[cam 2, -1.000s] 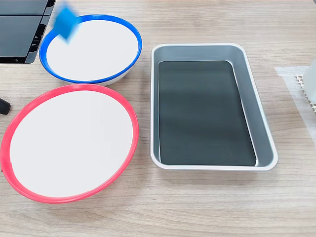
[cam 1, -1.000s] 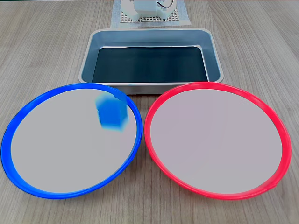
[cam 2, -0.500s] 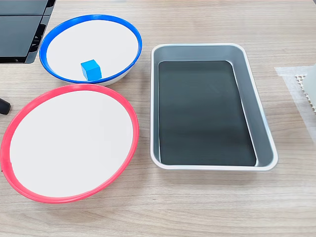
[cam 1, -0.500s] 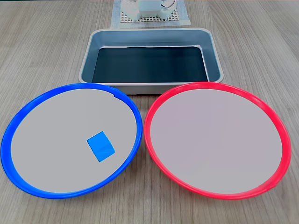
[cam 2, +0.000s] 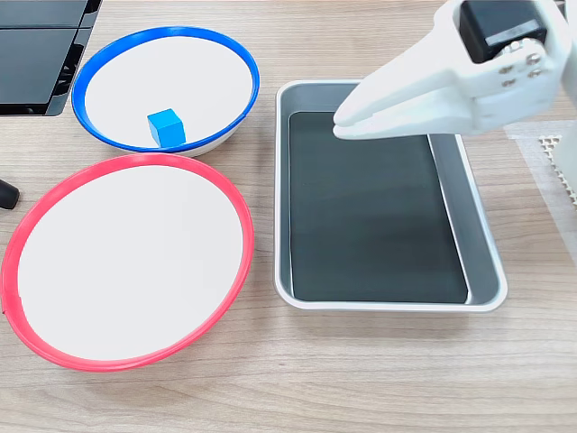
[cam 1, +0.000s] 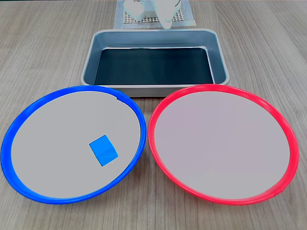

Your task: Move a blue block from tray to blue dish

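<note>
Gripper white, fingers together at the tip, nothing held; it hangs over the tray's far part, pointing left toward the dishes. Tray bottom bare. Blue block rests inside the blue dish, off-centre, clear of the rim. Red-rimmed plate sits just beside it.

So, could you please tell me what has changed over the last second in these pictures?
A second ago the blue block was a blur in mid-air over the blue dish; half a second ago it had landed, and it now rests inside. The gripper has since come into a fixed view above the tray, fingers closed and empty. Tray, blue dish and red dish stayed put.
</note>
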Controlling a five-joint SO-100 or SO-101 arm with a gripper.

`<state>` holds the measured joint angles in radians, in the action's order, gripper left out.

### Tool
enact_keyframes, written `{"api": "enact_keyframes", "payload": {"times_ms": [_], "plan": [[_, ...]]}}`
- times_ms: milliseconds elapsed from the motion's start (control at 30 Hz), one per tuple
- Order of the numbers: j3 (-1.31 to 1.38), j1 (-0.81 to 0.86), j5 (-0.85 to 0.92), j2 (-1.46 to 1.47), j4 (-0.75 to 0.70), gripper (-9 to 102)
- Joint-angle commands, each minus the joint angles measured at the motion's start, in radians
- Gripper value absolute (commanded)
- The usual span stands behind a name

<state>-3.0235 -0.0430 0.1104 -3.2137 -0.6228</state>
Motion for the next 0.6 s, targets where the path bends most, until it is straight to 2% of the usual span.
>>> {"api": "enact_keyframes", "payload": {"times_ms": [0, 333, 567], "plan": [[0.0, 0.025, -0.078, -0.075, -0.126, -1], [0.0, 0.107, -0.233, -0.117, -0.371, -1], [0.0, 0.11, -0.258, -0.115, -0.374, 0]]}}
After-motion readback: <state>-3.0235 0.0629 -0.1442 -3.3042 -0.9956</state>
